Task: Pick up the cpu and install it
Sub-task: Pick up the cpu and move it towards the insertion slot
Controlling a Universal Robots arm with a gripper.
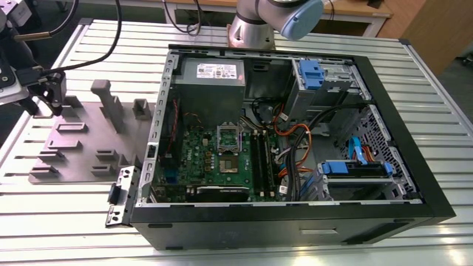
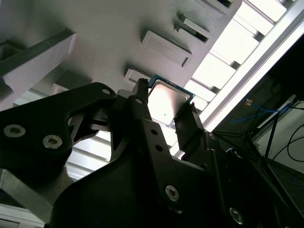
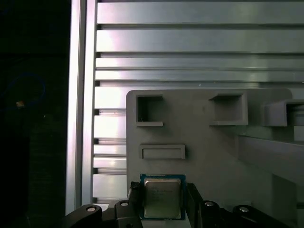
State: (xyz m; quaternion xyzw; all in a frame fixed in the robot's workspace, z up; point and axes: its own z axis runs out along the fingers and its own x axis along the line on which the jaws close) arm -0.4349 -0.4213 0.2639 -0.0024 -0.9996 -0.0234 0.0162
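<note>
In the exterior view I see an open computer case (image 1: 296,227) lying on a slatted metal table (image 1: 74,221). At nine o'clock from the case lies a grey fixture plate (image 1: 70,160) with raised blocks. Inside the case, the green motherboard (image 1: 221,166) sits at about eight o'clock and the power supply (image 1: 210,77) at eleven. There are also two blue drive caddies — one at one o'clock (image 1: 310,75), one at four (image 1: 356,169).

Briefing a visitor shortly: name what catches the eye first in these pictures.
The open computer case, its motherboard exposed, dominates the slatted table in the exterior view. At that view's left, over the grey fixture plate, the gripper clamps the cpu.
</note>
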